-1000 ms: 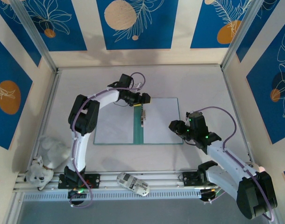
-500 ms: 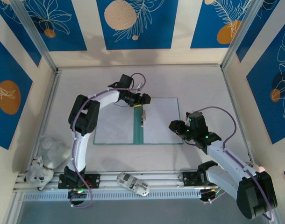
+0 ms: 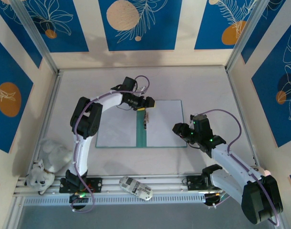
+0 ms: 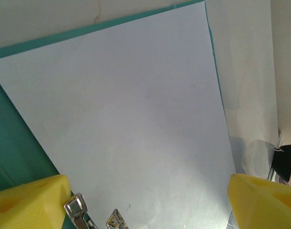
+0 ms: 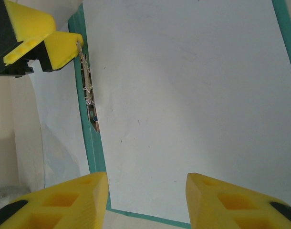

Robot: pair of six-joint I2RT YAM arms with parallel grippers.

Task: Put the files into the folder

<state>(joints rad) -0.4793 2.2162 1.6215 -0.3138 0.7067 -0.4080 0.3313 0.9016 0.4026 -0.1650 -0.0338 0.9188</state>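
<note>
**A:** Where's the folder?

**B:** The folder point(image 3: 141, 137) lies open flat mid-counter point(image 3: 202, 90), teal spine running near to far. The files point(image 3: 164, 123) lie on it, one white sheet on each cover, with a thin teal edge showing past them.

**A:** Clip?

**B:** The metal clip point(image 3: 145, 119) is on the spine's far half, just beside the right sheet's inner edge.

**A:** Left jaws?

**B:** They're over the far end of the spine, by the clip. They're spread wide and hold nothing. In the left wrist view the yellow fingers point(image 4: 28, 198) sit at the two bottom corners, with the sheet between them. In the right wrist view one left fingertip point(image 5: 62, 47) is right at the clip's far end — touching or not, I can't tell.

**A:** Right?

**B:** The right jaws are at the right cover's outer edge, aimed across the sheet toward the spine. The fingers point(image 5: 59, 200) are apart and empty, with only paper below.

**A:** Anything else around?

**B:** A white plush toy point(image 3: 45, 164) in the near-left corner by the rail — well apart from the folder.
</note>
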